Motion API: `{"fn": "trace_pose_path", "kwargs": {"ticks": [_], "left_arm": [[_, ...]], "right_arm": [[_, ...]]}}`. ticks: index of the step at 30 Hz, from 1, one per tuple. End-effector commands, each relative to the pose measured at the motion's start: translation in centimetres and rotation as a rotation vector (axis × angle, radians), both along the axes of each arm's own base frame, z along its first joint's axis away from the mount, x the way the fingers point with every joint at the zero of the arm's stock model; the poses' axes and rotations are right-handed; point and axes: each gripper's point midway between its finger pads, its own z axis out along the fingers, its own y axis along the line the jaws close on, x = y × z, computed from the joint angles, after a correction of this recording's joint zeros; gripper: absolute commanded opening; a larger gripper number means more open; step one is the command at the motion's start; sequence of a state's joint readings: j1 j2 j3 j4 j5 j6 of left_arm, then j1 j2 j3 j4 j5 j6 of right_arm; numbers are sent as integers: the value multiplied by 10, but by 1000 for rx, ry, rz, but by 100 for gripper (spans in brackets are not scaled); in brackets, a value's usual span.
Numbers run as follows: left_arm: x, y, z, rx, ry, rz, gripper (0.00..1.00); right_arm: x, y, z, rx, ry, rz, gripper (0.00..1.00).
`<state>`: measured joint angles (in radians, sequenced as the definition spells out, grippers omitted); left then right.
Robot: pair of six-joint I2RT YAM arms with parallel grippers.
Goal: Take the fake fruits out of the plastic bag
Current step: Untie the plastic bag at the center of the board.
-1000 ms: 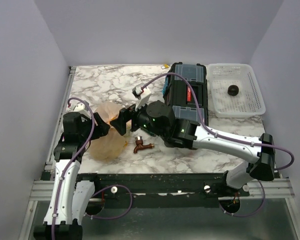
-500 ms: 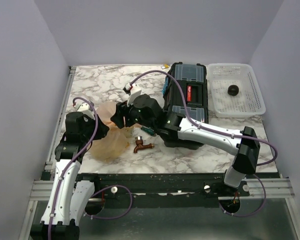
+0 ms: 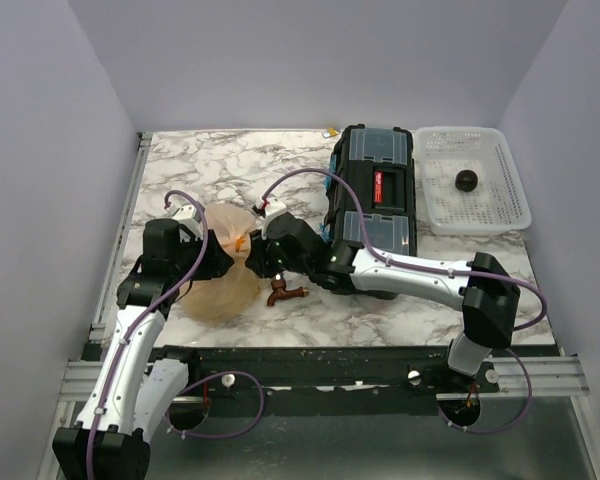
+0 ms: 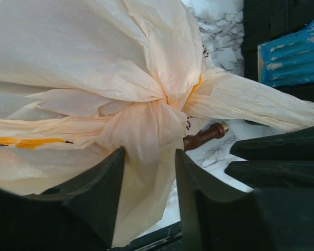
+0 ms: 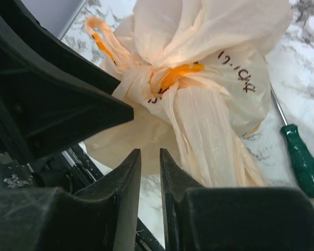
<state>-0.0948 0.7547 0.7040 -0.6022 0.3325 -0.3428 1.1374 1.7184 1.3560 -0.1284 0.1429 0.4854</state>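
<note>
While the left gripper (image 4: 149,157) has its fingers partway spread with a loose fold of the plastic bag (image 4: 94,63) hanging in the gap, it doesn't look like a proper clamp, more like film just sitting between them. The right gripper (image 5: 150,154) is the opposite story. Its fingers are nearly pressed together with only a thin slit showing and bag film right at the tips, and honestly it's impossible to tell whether any of it is caught in there.

Moving outward, the thing that matters is the knot (image 5: 175,73), the bunched bit with the orange band. It sits straight ahead of both sets of fingertips, basically sandwiched between the two grippers facing each other. In the left wrist view the twisted tail runs sideways toward the right gripper's fingers, so the neck's long axis lies roughly along the line from one arm to the other. Left looks a touch nearer, with film in its gap. The next bit is probably pulling that knot apart, and thin film could tear or slip.

The bag body rests on the marble table (image 3: 210,170) on the left arm's side, with a brown tap (image 3: 285,293) just beside it, a green screwdriver (image 5: 302,159) close by and a black toolbox (image 3: 373,205) further right. No fake fruits show through the film. One dark ball (image 3: 466,180) sits in the white basket (image 3: 490,210), well apart.
</note>
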Motion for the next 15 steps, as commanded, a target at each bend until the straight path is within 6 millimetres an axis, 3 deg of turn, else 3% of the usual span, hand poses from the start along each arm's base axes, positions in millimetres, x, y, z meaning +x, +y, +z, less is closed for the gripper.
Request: {"fn": "trace_pose_path", "kwargs": {"ticks": [1,4,7,10,13,15], "left_arm": [[-4,-12,1,-20,-5,-72,36],[-5,-15,0,-25,-5,-90,29],[-5,-17,-1,-26,-1,-101,21],[-6,-19,0,-31,0,-114,16],[-6,-19,1,-32,-6,-114,16],[-6,-19,-1,-31,0,-114,24]], "right_arm": [[-10,2,-7,33,36,25,22],[-11,5,-8,38,42,34,19],[-7,7,6,46,19,28,19],[0,8,30,74,-11,6,30],[10,8,41,93,-32,-38,42],[24,5,39,86,-11,-105,43]]}}
